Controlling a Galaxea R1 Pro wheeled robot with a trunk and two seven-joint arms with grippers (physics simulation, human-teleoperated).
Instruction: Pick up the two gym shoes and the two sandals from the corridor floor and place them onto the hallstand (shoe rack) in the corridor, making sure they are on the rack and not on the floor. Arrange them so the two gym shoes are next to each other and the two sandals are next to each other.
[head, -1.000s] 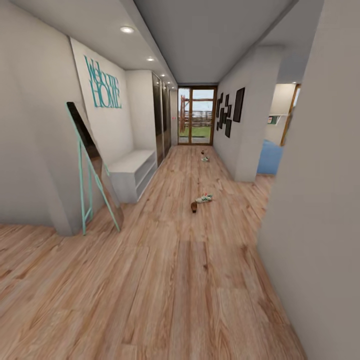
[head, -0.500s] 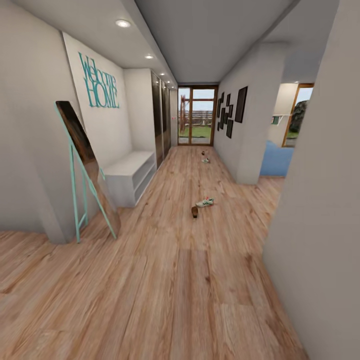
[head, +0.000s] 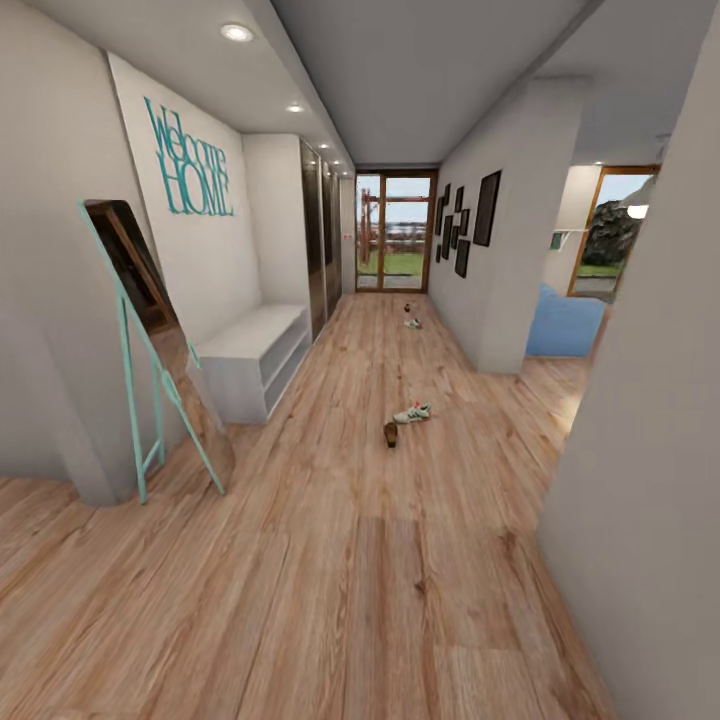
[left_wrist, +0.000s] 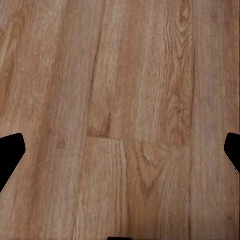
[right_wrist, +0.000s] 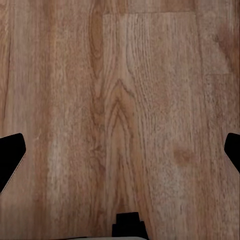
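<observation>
Robot in transit down corridor. Near gym shoe and brown sandal lie close together mid corridor floor; second pair, small and blurred, probably shoe plus sandal, far off near glass door. White bench against left wall; hallstand unidentified. Left claw and right claw spread wide, holding nothing, over bare planks. Advice: drive straight, stop short of near pair, clear right wall.

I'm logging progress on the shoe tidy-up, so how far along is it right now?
Nothing looks done yet. A gym shoe and a sandal lie side by side on the corridor floor ahead, with another small pair farther toward the door. The left gripper and right gripper are open over bare planks, holding nothing. All four pickups and the racking remain.
</observation>
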